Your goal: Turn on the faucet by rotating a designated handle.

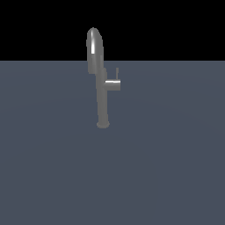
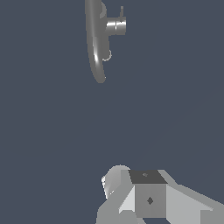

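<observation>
Faucet [image 1: 102,94]: grey metal, smooth, semi-glossy, with a bright highlight streak along the arched spout. Handle [image 1: 113,84]: the same grey metal, smooth, satin sheen with light banding. Table [image 1: 176,176]: uniform blue-grey, matt, no visible texture. Gripper [image 2: 131,197]: pale grey, smooth, matt, faceted surfaces.

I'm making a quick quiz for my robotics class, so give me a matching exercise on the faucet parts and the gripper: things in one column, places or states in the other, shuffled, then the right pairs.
Things:
1. spout
2. handle
3. base
4. gripper

Places or states:
A. rests on the grey floor
B. juts from the column toward the exterior view's right
C. arches over the top of the faucet
D. apart from the faucet, touching nothing

Pairs: 1-C, 2-B, 3-A, 4-D
</observation>
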Controlling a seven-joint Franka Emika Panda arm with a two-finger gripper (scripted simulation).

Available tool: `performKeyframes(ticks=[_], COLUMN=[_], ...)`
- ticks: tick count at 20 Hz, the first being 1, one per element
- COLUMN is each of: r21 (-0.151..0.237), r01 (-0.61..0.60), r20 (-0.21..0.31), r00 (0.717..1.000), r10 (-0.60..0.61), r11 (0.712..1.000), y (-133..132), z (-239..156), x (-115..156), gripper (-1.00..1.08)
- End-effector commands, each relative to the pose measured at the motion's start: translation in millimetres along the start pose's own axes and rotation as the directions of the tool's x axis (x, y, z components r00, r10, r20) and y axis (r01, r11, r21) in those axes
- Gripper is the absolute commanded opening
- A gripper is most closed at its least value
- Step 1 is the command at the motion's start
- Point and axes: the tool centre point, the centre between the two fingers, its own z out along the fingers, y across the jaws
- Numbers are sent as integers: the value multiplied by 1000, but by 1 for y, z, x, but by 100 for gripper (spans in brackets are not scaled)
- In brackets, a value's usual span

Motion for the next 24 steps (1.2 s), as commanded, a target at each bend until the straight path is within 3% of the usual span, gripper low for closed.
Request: performKeyframes(ticks=[1, 13, 24], r21=[18, 152, 265], r01=[-18, -181, -379], r20=[19, 185, 386], r00=[1000, 971, 885], r10=[18, 152, 263], r11=[1000, 972, 887], y=[-2, -15, -21], z=[0, 5, 19], x=[7, 63, 127], gripper=[-100, -100, -100])
